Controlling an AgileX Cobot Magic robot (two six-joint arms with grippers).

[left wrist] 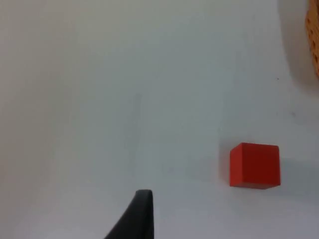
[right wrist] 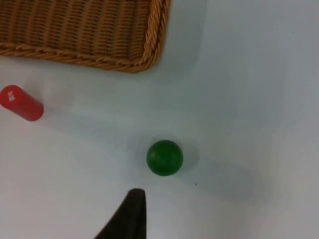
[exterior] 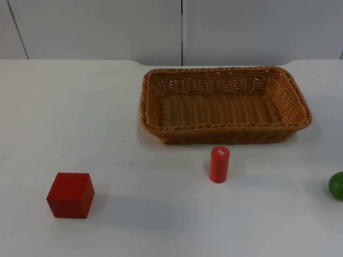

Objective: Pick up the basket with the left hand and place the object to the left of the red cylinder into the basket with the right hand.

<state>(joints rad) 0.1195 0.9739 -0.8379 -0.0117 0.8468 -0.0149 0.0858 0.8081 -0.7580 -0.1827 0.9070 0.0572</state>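
Observation:
A woven wicker basket [exterior: 225, 128] rests empty on the white table toward the back, right of centre. Just in front of it a red cylinder [exterior: 219, 164] stands upright. Far to the cylinder's left, near the front, sits a red cube [exterior: 70, 195]. My left gripper [left wrist: 142, 214] hangs above bare table, apart from the cube [left wrist: 254, 165], with a sliver of the basket [left wrist: 315, 40] beyond it. My right gripper [right wrist: 132, 214] hovers over the table close to a green ball [right wrist: 165, 158], with the basket's corner [right wrist: 144, 62] and the cylinder [right wrist: 21, 103] farther off.
The green ball [exterior: 337, 185] lies far to the right on the table, level with the cylinder. A grey partition wall [exterior: 182, 29] closes off the back of the table.

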